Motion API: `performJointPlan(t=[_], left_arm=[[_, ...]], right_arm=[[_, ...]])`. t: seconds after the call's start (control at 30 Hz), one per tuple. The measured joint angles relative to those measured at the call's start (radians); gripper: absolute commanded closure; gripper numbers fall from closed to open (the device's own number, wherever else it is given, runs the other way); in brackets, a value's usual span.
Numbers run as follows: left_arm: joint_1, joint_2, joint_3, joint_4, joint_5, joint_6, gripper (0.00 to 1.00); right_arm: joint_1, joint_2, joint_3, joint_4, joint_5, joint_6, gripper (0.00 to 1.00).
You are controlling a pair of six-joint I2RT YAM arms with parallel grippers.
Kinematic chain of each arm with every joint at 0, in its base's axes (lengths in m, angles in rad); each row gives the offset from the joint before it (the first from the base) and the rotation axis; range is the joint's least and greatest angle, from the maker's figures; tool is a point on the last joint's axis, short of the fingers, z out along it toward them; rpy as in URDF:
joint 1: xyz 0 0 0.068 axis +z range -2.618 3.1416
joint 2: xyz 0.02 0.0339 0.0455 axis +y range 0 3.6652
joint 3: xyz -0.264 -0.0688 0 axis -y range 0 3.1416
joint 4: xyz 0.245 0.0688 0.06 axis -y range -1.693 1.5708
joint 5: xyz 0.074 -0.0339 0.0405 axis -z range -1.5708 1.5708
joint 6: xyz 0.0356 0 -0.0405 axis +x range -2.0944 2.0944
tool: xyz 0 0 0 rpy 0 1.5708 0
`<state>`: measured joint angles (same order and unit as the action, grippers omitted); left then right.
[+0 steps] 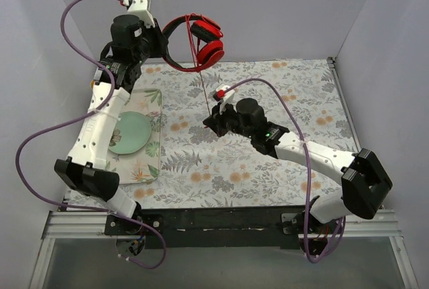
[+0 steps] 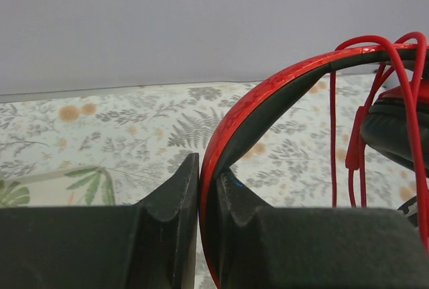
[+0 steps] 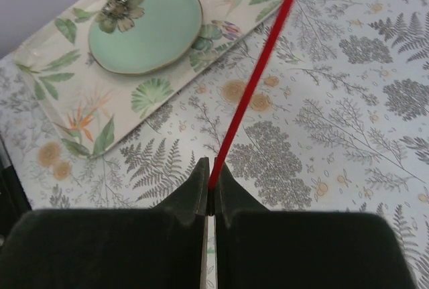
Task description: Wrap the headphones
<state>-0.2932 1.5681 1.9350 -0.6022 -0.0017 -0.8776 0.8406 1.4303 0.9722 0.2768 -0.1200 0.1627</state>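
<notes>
The red headphones (image 1: 198, 42) hang in the air at the back of the table, ear cups to the right. My left gripper (image 1: 159, 46) is shut on their red and black headband (image 2: 268, 94). Loops of the thin red cable (image 2: 353, 148) lie over the band beside an ear pad (image 2: 395, 135). The cable (image 1: 202, 88) runs taut from the headphones down to my right gripper (image 1: 209, 123). In the right wrist view the right gripper (image 3: 210, 183) is shut on the cable (image 3: 253, 88), which stretches up and away.
A floral tray (image 1: 149, 168) with a green plate (image 1: 129, 132) lies at the left under the left arm; both show in the right wrist view, tray (image 3: 47, 94) and plate (image 3: 147, 27). A floral cloth (image 1: 268, 168) covers the table. Grey walls close the back and sides.
</notes>
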Motion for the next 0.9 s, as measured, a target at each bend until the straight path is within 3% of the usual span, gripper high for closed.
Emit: performJointPlan(t=[0.23, 0.43, 0.67, 0.9], left_arm=[[-0.007, 0.043, -0.315, 0.218, -0.182, 0.150, 1.00], [-0.035, 0.077, -0.527, 0.326, -0.224, 0.341, 1.00], [-0.151, 0.061, -0.734, 0.419, -0.188, 0.544, 1.00], [-0.208, 0.050, -0.786, 0.370, -0.027, 0.605, 1.00]], right_arm=[[0.179, 0.044, 0.131, -0.317, 0.315, -0.123, 0.99], [0.255, 0.112, 0.279, -0.559, 0.419, -0.246, 0.99], [0.237, 0.157, 0.414, -0.769, 0.477, -0.370, 0.99], [0.169, 0.179, 0.415, -0.781, 0.489, -0.467, 0.99]])
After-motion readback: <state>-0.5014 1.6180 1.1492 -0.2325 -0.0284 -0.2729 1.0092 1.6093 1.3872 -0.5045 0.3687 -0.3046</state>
